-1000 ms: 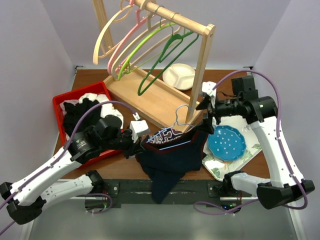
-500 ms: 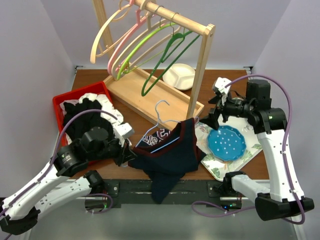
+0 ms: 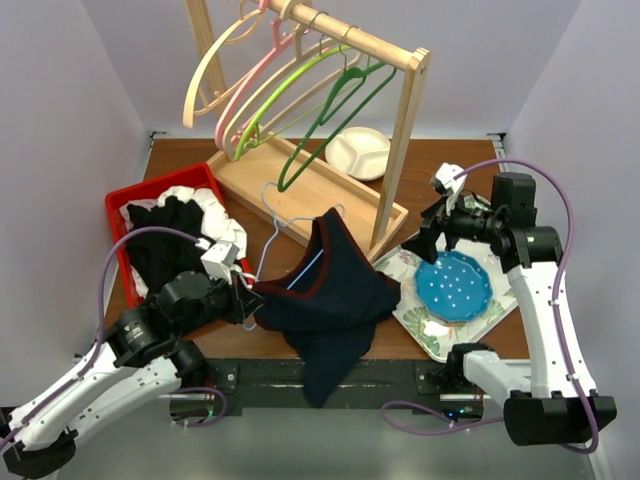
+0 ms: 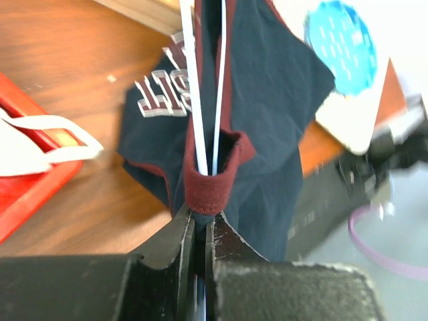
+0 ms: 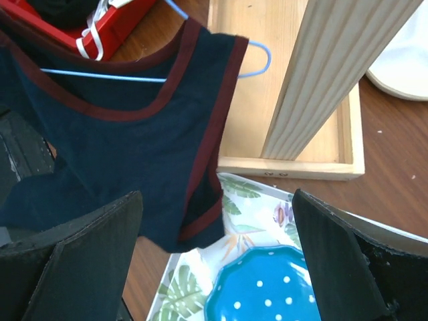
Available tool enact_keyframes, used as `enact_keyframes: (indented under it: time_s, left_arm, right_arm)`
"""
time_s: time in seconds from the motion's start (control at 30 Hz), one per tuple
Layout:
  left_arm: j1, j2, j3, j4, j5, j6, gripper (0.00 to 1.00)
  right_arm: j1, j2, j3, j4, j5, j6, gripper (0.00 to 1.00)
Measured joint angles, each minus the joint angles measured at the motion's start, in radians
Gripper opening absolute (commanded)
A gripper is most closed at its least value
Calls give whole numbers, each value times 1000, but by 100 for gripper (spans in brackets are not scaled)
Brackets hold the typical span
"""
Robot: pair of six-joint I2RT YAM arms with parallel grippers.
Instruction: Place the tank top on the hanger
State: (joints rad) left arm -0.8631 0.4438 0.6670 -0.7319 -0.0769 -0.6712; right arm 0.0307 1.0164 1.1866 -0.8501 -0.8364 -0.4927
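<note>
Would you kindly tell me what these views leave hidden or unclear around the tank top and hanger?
- Top view: the far arm of the hanger, covered by the tank top.
- Left wrist view: whether the left pincer clamps the hanger too; the strap hides it.
- Left wrist view: the chest lettering, partly folded under.

Tank top [image 3: 335, 300] mid-table
Your clothes bin [image 3: 115, 225] lies left of it, tray [image 3: 425, 335] right — hanger rack [image 3: 402, 150] behind.

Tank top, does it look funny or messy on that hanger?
Yes. The tank top sits crooked on the light-blue hanger: one strap is pinched against the wire by the left end effector, and its hem droops over the table's near edge.
</note>
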Motion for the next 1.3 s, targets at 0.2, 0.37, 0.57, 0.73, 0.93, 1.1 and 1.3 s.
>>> enact_keyframes:
  time_s: [0.2,0.37,0.57,0.73,0.93,1.1,1.3]
  left_arm:
    - [0,74,-13,127,-167,-72,0]
    - [35,177,19,227,-291,-95,0]
    - [275,231,19,372,-250,-85,0]
    - [433,271,17,515,-174,-9,0]
    - [491,262,10,583,-160,93,0]
    - [601,272,6,626,-145,146,0]
    - [700,320,6,704,-137,202,0]
  right_arm:
    - [-37,-29,-96,34,-53,14,99]
    - [-88,-61,-148,63,-109,18,99]
    - [-154,-95,-221,85,-186,18,99]
    - [-192,-107,-258,90,-230,14,99]
    - [-211,-105,-259,95,-261,2,99]
    - [-220,-93,-259,95,-281,-6,99]
    - [-229,-92,-260,95,-283,-19,99]
